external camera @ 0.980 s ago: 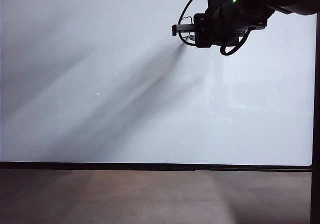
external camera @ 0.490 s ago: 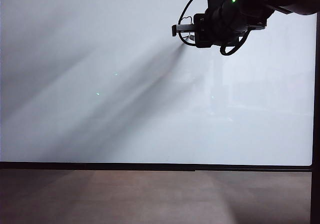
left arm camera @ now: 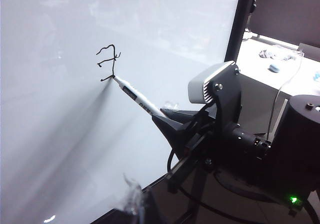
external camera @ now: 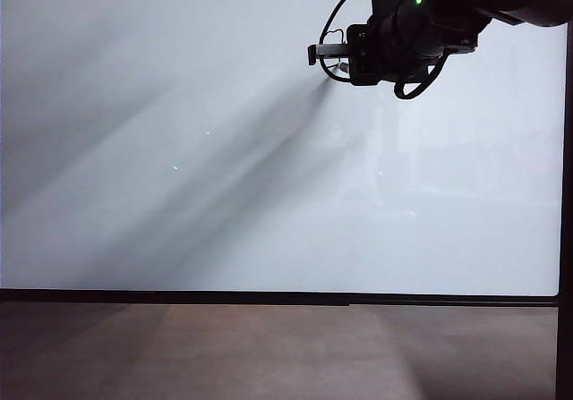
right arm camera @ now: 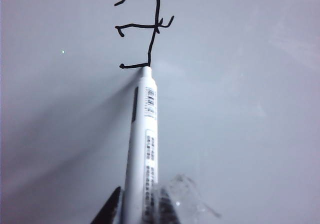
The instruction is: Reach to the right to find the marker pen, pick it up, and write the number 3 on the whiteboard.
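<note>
Marker pen (right arm camera: 145, 149), slim and grey-white, is pressing its tip at the shaky black number 3 (right arm camera: 142, 28) on your glossy white whiteboard (external camera: 179, 105), right tool (right arm camera: 137, 209) clamping it, left tool unseen; you're finishing, so lift away next.

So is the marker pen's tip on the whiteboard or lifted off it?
On it: the marker pen, held in the right gripper, meets the whiteboard at the number 3.
</note>
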Controlling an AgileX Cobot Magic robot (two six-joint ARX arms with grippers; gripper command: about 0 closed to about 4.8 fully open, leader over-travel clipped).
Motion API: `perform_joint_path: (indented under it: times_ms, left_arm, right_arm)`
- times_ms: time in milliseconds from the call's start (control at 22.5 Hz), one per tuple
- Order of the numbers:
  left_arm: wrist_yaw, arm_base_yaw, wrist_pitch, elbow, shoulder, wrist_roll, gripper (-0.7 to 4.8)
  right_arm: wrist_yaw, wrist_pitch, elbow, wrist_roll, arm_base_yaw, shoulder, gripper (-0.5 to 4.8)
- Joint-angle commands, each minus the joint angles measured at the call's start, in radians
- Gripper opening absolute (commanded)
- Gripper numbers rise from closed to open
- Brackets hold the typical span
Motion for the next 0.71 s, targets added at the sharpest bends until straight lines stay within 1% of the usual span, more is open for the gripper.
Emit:
perform_joint_path:
  times_ms: [45, 312, 712]
  left_arm:
    - [0.003, 0.001, 0.012, 0.002, -0.003, 0.007, -0.05]
    - [0.003, 0.001, 0.012, 0.002, -0.003, 0.007, -0.05]
    - [0.002, 0.001, 0.012, 0.002, -0.003, 0.007, -0.05]
  right_arm:
    - [0.025, 0.005, 0.003, 0.002, -0.002, -0.013, 0.21]
    - [0.016, -0.022, 0.002, 0.002, -0.002, -0.049, 0.21]
    - [-0.003, -0.142, 0.002, 0.002, 0.036, -0.18, 0.21]
